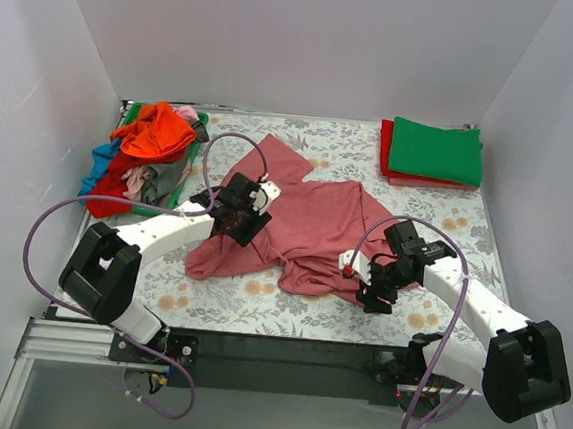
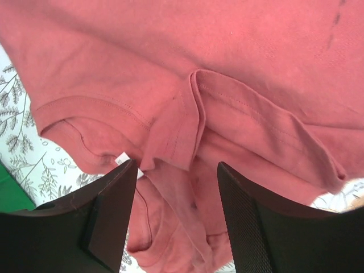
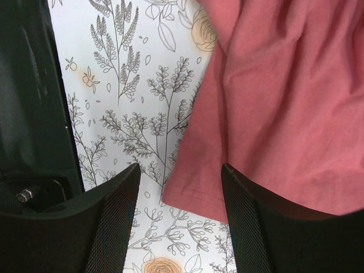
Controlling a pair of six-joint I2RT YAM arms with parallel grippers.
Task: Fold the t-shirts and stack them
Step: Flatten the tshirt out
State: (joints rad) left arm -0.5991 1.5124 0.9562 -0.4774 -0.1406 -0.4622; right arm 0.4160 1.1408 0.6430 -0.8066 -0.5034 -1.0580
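A large dusty-rose t-shirt lies crumpled in the middle of the floral table covering. My left gripper hovers over its left part. Its jaws stand open above bunched folds and a sleeve hem, with the white neck tag by the left finger. My right gripper is at the shirt's near right edge, open. A hemmed corner lies between its fingers, ungripped. A heap of orange, red, blue and grey t-shirts sits at the back left. A folded green t-shirt lies on a folded red one at the back right.
White walls enclose the table on three sides. A black rail runs along the near edge between the arm bases. Something green shows beside the loose heap. Purple cables loop off both arms.
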